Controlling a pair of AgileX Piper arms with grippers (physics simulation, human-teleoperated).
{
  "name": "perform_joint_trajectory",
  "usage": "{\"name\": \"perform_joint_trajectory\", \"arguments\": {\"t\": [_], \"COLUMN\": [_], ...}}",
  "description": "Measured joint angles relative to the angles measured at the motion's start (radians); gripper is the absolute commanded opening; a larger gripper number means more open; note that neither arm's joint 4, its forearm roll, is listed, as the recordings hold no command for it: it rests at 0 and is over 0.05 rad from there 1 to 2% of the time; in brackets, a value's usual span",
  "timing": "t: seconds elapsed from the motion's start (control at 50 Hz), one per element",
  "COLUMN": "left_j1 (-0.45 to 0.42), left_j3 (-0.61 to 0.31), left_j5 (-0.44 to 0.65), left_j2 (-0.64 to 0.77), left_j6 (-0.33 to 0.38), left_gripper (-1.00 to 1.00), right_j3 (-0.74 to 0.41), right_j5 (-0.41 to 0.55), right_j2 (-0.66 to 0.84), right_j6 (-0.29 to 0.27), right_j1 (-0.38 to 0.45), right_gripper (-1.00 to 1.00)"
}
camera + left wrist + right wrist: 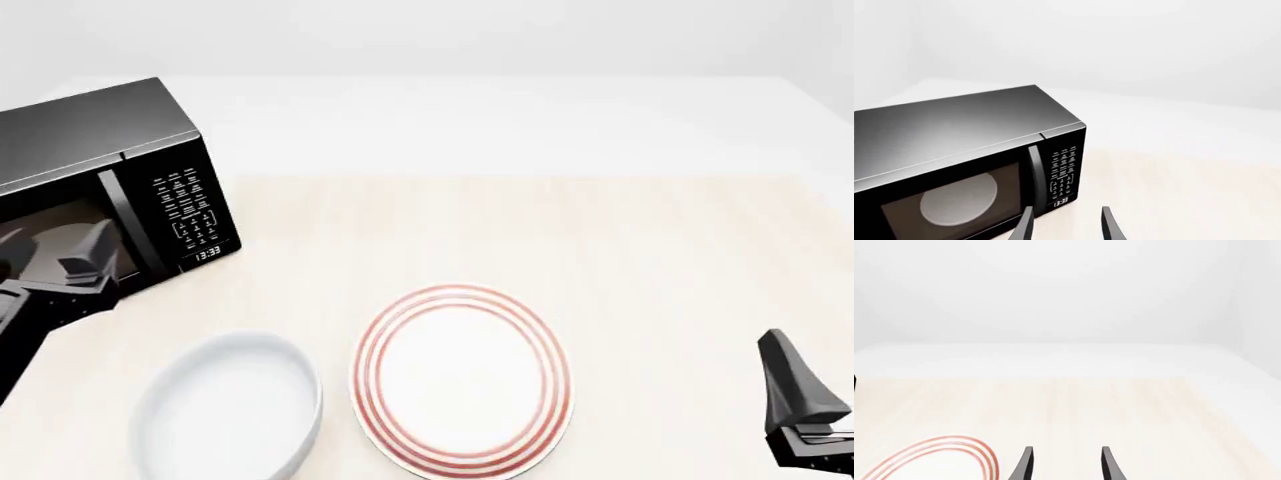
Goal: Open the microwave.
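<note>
Left claw [1064, 225] gapes, facing microwave [967, 150] handle.

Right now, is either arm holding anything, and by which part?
Nothing is held. The left gripper is open short of the microwave, door shut, handle untouched. The right gripper is open over bare table.

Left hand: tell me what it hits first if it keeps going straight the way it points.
Probably the microwave. The left hand is open and aimed about at the front right part, near the vertical door handle and keypad. Depth is unclear, and nothing shows between them.
</note>
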Motion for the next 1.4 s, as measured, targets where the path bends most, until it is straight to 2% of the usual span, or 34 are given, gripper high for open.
{"name": "perform_joint_trajectory", "arguments": {"t": [0.44,0.8,1.4], "left_j1": [0.034,0.052,0.053], "left_j3": [-0.02,-0.025,-0.112], "left_j5": [-0.145,-0.274,-0.322], "left_j2": [0.204,0.349,0.508], "left_j6": [0.006,-0.018,-0.019], "left_gripper": [1.0,1.0,1.0], "right_j3": [0.0,0.0,0.0], "right_j5": [0.0,0.0,0.0], "right_j2": [0.0,0.0,0.0], "right_j6": [0.0,0.0,0.0], "right_j1": [0.0,0.0,0.0], "right_gripper": [1.0,1.0,1.0]}}
